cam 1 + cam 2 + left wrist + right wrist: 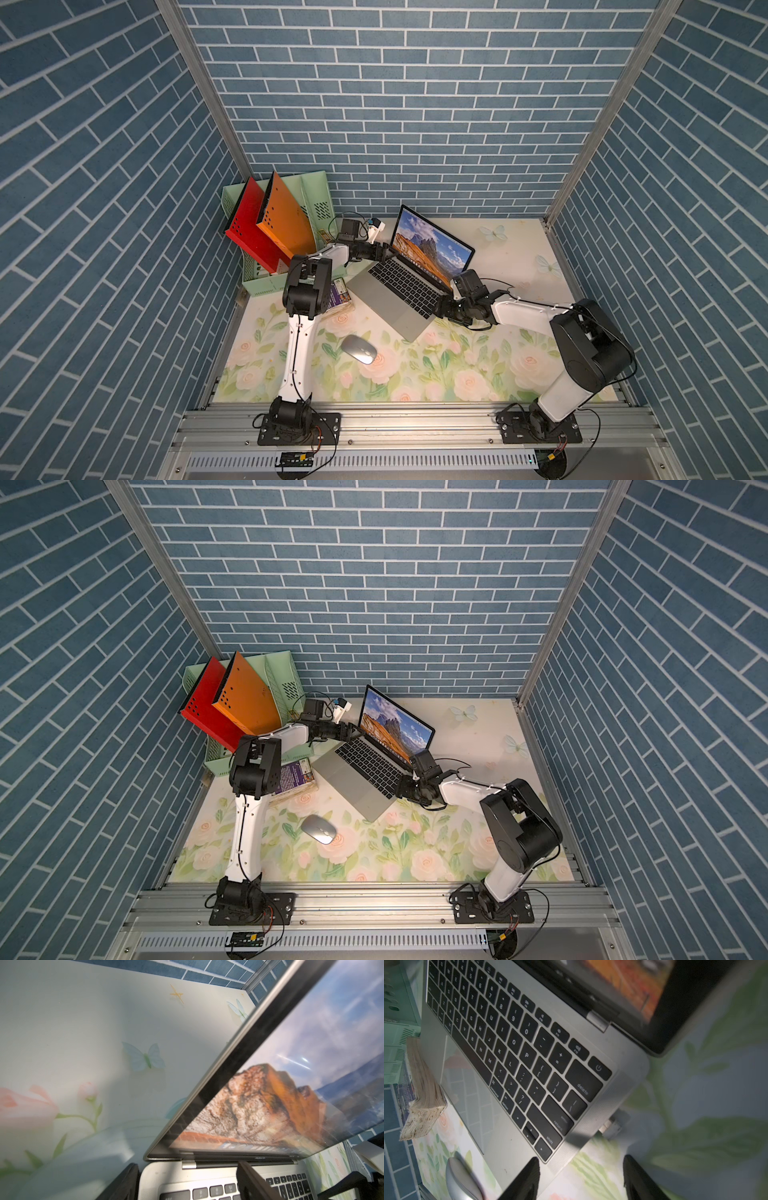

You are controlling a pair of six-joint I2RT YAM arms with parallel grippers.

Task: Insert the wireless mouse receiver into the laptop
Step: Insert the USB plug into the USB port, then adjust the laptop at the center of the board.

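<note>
The receiver (613,1124) is a small silver stub at the right side edge of the laptop (397,309), level with the return and shift keys. Its metal plug meets that edge, and a short stretch of bare plug shows between body and case; the right wrist view is too blurred to tell how deep it sits.

The right gripper (581,1159) points at this edge. Its two black fingers (527,1178) are spread wide with nothing between them. The receiver lies ahead of the fingertips, apart from both and nearer the outer one; the inner fingertip is near the laptop's arrow keys.

The left gripper (187,1165) is at the laptop's rear left corner, by the hinge. Its fingers are also spread, one off the side of the base and one over the keyboard. Contact with the case cannot be determined.

The laptop stands open, at an angle, on the floral table (498,257). The wireless mouse (359,349) lies near its front, well apart from both grippers. A book (341,297) lies to its left.
</note>
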